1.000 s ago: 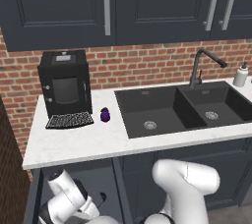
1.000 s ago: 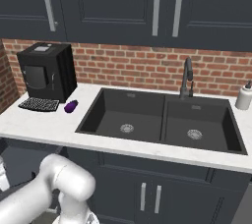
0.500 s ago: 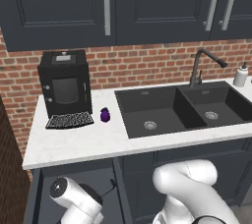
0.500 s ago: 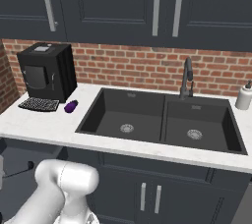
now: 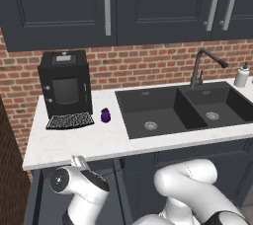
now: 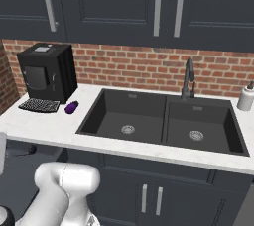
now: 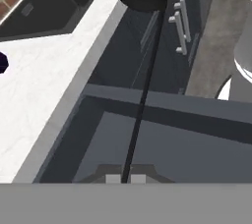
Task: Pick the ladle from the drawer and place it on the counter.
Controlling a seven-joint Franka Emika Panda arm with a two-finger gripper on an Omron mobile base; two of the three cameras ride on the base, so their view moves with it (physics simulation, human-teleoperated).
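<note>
In the hand view my gripper (image 7: 126, 179) is shut on the slim dark handle of the ladle (image 7: 143, 90). The handle runs straight away from the fingertips to the round black bowl at the top of that view. Below the ladle lies the open drawer (image 7: 162, 101), dark blue-grey, its inside bare where it shows. The white speckled counter (image 7: 39, 85) runs along the left of the drawer. In the left base view my gripper (image 5: 79, 162) pokes up at the front edge of the counter (image 5: 89, 140), left of the sink.
A black coffee machine (image 5: 65, 88) stands at the counter's left end with a small purple object (image 5: 105, 115) beside it. The black double sink (image 5: 168, 110) with its tap (image 5: 200, 66) fills the right half. A soap bottle (image 6: 245, 97) stands far right. Handled cabinet doors (image 7: 181, 24) are beyond the drawer.
The arm has risen from low in the drawer toward the counter's front edge at the left. The jaws have closed the last bit on the ladle's handle.
</note>
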